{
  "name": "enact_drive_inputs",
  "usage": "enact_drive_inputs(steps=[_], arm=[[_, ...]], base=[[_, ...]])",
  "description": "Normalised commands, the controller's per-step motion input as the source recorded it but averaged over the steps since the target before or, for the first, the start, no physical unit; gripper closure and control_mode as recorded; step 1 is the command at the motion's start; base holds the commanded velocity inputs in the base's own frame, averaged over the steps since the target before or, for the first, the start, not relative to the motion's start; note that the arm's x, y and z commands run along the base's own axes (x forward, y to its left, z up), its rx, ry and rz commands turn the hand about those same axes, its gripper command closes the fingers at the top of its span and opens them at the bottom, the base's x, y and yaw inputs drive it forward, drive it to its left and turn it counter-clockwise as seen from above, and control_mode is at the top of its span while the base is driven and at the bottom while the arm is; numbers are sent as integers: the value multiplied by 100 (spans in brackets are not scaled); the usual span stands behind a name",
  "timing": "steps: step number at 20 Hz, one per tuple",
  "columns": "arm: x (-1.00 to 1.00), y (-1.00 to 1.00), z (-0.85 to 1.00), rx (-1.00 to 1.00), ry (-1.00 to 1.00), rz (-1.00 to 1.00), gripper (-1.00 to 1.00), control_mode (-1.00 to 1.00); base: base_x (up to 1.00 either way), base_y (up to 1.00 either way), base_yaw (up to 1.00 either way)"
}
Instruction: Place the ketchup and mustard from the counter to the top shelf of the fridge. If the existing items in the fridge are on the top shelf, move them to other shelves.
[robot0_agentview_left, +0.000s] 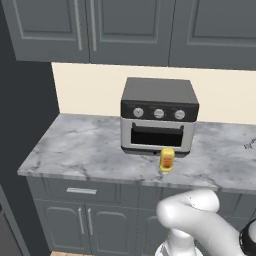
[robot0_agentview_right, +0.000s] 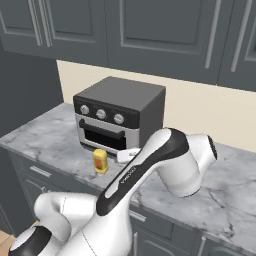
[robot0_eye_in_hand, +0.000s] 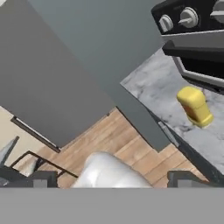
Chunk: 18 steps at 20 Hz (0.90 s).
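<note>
My gripper (robot0_eye_in_hand: 109, 179) shows in the hand view as two dark finger tips set far apart at the bottom edge, jaws spread wide with nothing between them. It looks across a wooden floor (robot0_eye_in_hand: 118, 140) and a large flat dark grey door panel that I take to be the fridge (robot0_eye_in_hand: 57, 78).

The mustard (robot0_agentview_left: 167, 159), a squat yellow squeeze bottle with an orange label, stands upright on the counter (robot0_agentview_left: 85, 147), near its front edge and just in front of the toaster oven (robot0_agentview_left: 159, 116). In the right base view the same bottle sits at the oven's lower front corner, and my white arm (robot0_agentview_right: 150, 165) bends across the foreground beside it without touching it. The oven's glass door is closed and its inside looks dark; I cannot tell whether anything is in it. Closed dark grey wall cabinets (robot0_agentview_left: 130, 30) hang above the marbled worktop, with closed doors and a drawer (robot0_agentview_left: 80, 191) below.
</note>
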Motion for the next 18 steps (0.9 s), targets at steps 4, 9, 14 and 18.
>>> enact_drive_inputs(steps=[4, 9, 14, 18], arm=[[62, 26, -52, 0, -45, 0, -100, -100], [53, 20, -28, -4, -17, 0, -100, -100], [37, 0, -14, -2, -1, 12, -100, -100], [21, 12, -22, -1, -5, 13, -100, -100]], base=[[0, 0, 0], [0, 0, 0], [0, 0, 0], [0, 0, 0]])
